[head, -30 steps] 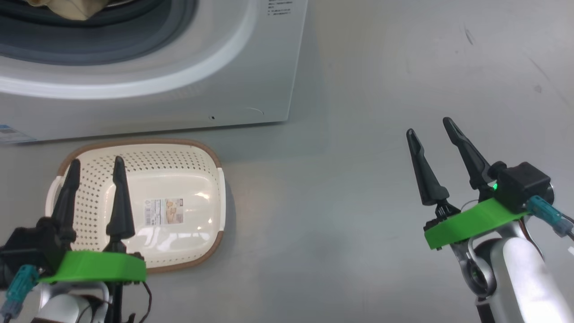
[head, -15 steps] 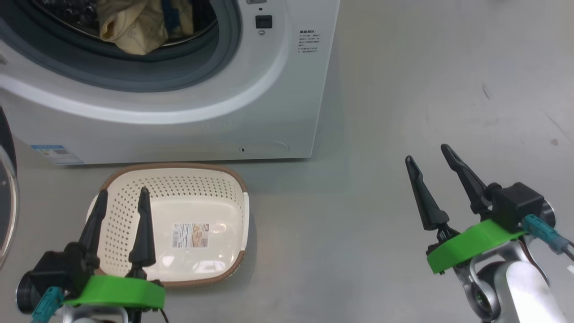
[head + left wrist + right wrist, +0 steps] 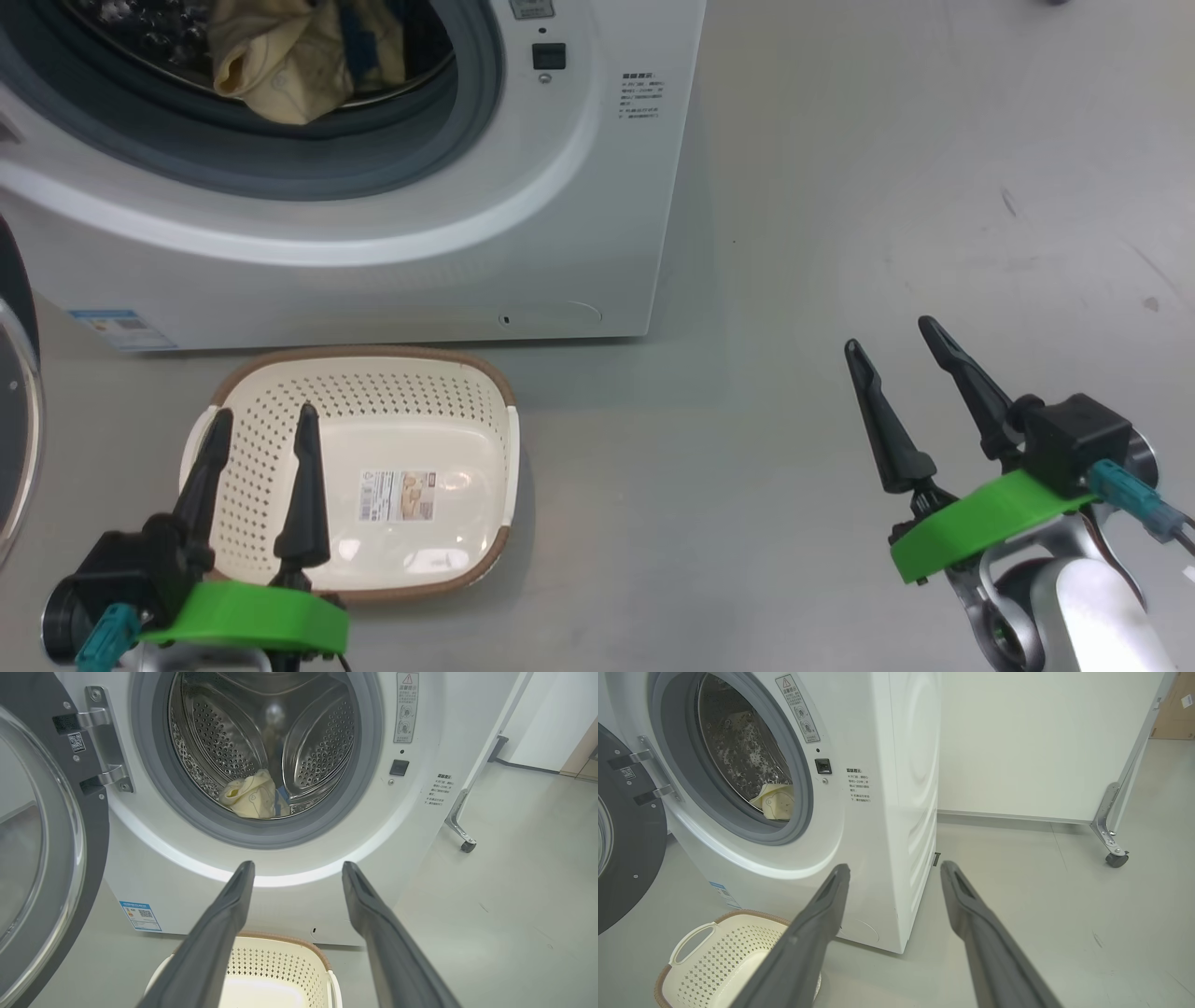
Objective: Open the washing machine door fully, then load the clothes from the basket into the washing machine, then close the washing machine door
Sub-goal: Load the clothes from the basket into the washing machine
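The door (image 3: 97,835) stands swung wide open on its hinges (image 3: 100,751), at the left of the washer (image 3: 560,215). The clothes (image 3: 280,56) lie in the drum (image 3: 322,742), a cream heap with a blue patch; I can't tell from here whether it's one garment or several. The basket (image 3: 373,392) sits on the floor (image 3: 747,420) just in front of the washer, its sticker (image 3: 397,495) showing on the bottom. My left gripper (image 3: 264,413) hovers over the basket's left half, fingers spread, holding nothing. My right gripper (image 3: 889,334) hangs well to the right over the floor, fingers likewise apart and unladen.
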Tool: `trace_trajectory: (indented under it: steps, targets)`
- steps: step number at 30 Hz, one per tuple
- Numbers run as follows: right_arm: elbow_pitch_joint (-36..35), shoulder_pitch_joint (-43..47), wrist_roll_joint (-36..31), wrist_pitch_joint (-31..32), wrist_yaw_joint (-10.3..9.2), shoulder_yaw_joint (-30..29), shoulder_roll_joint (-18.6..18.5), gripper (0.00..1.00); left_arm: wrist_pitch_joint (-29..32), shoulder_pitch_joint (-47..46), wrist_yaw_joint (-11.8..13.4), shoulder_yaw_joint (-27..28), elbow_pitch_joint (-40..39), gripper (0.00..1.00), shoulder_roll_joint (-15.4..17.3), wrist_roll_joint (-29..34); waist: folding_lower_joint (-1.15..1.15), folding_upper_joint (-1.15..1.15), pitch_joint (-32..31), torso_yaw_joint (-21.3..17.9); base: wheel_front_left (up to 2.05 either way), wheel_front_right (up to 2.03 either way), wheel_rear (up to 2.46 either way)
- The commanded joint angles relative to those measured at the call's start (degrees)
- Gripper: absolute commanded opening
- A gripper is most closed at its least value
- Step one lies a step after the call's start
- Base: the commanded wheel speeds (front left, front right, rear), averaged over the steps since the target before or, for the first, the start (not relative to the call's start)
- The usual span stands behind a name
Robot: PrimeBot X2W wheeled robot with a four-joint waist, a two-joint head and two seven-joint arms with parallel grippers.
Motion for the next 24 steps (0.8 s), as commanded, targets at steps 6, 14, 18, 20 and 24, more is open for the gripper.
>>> trace_trajectory:
  steps: [6,14,18,20,24]
  targets:
    - [-2.79,-1.86,0.15,-0.10,-0.16,1.53,-0.38,1.00,0.68,-3.98,16.87,2.49,-0.57,1.00,0.92,-0.93,0.00,0.00,2.36,-0.44,0.00,0.00,0.00]
    - [-2.32,-4.42,1.50,-1.44,-0.16,2.65,-0.38,1.00,2.27,-11.85,14.48,3.26,4.98,1.00,1.84,-1.72,0.00,0.00,7.78,-2.56,0.00,0.00,0.00]
    - [-1.53,-6.26,2.59,-2.73,-0.16,3.44,-0.38,1.00,2.97,-17.36,12.66,4.09,9.25,1.00,2.65,-2.33,0.00,0.00,10.97,-4.28,0.00,0.00,0.00]
    - [-0.86,-7.21,3.41,-3.57,-0.16,3.93,-0.38,1.00,3.42,-20.22,11.86,4.68,11.33,1.00,3.24,-2.64,0.00,0.00,12.45,-5.23,0.00,0.00,0.00]
    - [0.14,-8.62,4.69,-4.93,-0.16,4.77,-0.38,1.00,4.70,-24.80,10.44,5.29,14.31,1.00,4.58,-2.95,0.00,0.00,14.76,-6.59,0.00,0.00,0.00]
